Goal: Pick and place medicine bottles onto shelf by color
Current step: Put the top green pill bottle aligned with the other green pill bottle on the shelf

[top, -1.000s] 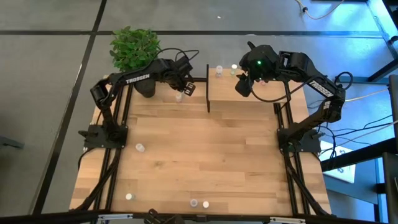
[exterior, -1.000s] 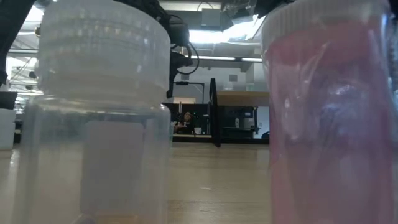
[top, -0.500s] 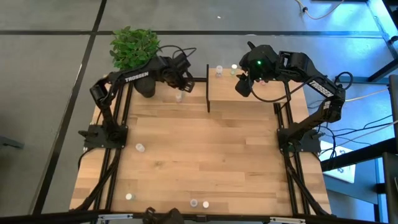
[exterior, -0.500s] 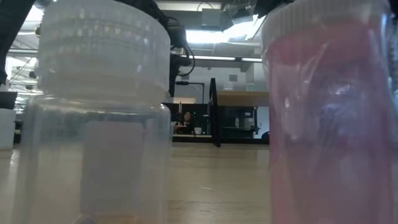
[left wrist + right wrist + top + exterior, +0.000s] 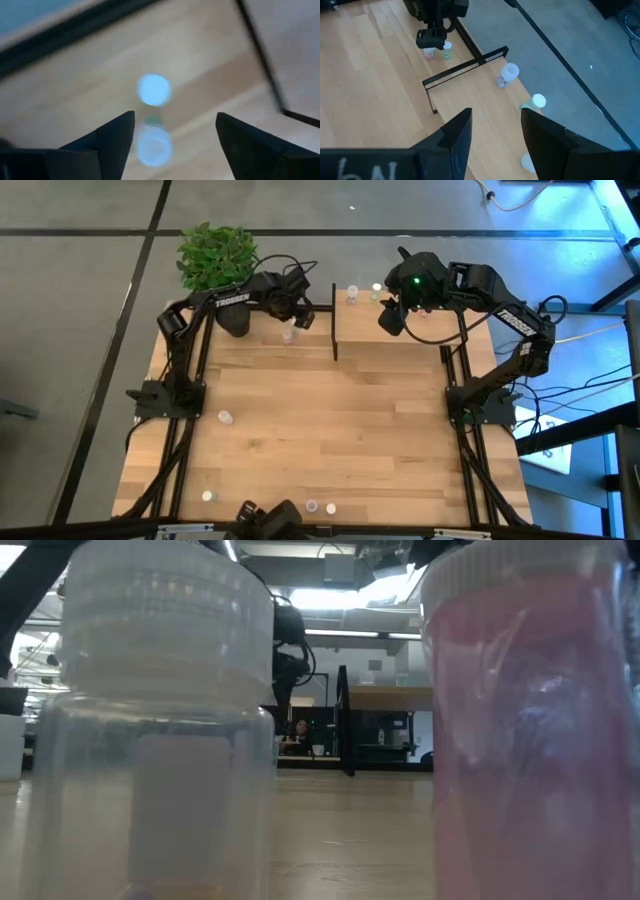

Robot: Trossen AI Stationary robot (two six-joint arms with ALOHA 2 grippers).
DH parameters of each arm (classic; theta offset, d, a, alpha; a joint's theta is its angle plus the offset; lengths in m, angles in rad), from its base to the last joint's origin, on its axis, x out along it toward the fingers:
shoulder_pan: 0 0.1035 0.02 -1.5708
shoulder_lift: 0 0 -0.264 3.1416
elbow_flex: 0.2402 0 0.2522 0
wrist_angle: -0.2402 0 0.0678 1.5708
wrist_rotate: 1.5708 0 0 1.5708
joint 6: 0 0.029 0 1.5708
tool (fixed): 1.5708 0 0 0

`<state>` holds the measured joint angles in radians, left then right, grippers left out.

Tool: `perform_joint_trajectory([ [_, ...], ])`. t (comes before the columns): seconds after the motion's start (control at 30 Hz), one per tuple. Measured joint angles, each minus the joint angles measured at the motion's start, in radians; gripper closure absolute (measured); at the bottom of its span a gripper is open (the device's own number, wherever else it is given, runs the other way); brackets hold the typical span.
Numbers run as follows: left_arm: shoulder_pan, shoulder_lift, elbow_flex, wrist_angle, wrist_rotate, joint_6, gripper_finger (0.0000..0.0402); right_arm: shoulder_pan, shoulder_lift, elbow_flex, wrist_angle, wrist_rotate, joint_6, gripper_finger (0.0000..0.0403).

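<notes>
My left gripper (image 5: 295,320) hangs open, pointing down, at the table's far left over two medicine bottles (image 5: 288,335) that stand on their bases on the tabletop. In its wrist view the pale-capped bottle (image 5: 154,90) and the other bottle (image 5: 154,146) show between the fingers, untouched. The right wrist view shows them as a pinkish bottle (image 5: 429,53) and a white-capped green bottle (image 5: 447,49). My right gripper (image 5: 390,320) waits open above the shelf (image 5: 400,335), where three bottles stand (image 5: 507,75) (image 5: 536,101) (image 5: 527,161).
A potted plant (image 5: 215,255) stands at the far left corner. Loose bottles sit at the left (image 5: 225,417), the near left (image 5: 208,496) and the near edge (image 5: 320,507). The near-edge pair, one white-capped (image 5: 160,720) and one pink (image 5: 530,730), fills the low view.
My left gripper has sunk toward the two bottles at the far left and shifted a little toward the far edge, with its arm swinging the same way. The bottles have stayed where they stood. My right arm has kept still.
</notes>
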<state>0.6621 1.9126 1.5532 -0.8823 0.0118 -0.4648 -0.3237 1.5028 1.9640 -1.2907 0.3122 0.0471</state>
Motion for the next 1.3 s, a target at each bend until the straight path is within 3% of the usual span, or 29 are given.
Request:
perform_joint_trajectory([
  [0.1, -0.004, 0.009, 0.000, 0.007, -0.087, 0.030, 0.0123, 0.000, 0.000, 0.000, 0.000, 0.000, -0.001, 0.0230],
  [0.2, -0.005, 0.015, 0.000, 0.014, -0.112, 0.032, 0.0122, 0.000, 0.000, 0.000, 0.000, 0.000, 0.000, 0.0230],
  [1.17, -0.004, 0.126, 0.000, 0.079, -0.096, 0.157, 0.0122, 0.000, 0.000, 0.000, 0.000, 0.000, -0.001, 0.0231],
  [1.3, -0.004, 0.125, 0.000, 0.087, -0.130, 0.156, 0.0122, 0.000, 0.000, 0.000, 0.000, 0.000, 0.000, 0.0231],
])
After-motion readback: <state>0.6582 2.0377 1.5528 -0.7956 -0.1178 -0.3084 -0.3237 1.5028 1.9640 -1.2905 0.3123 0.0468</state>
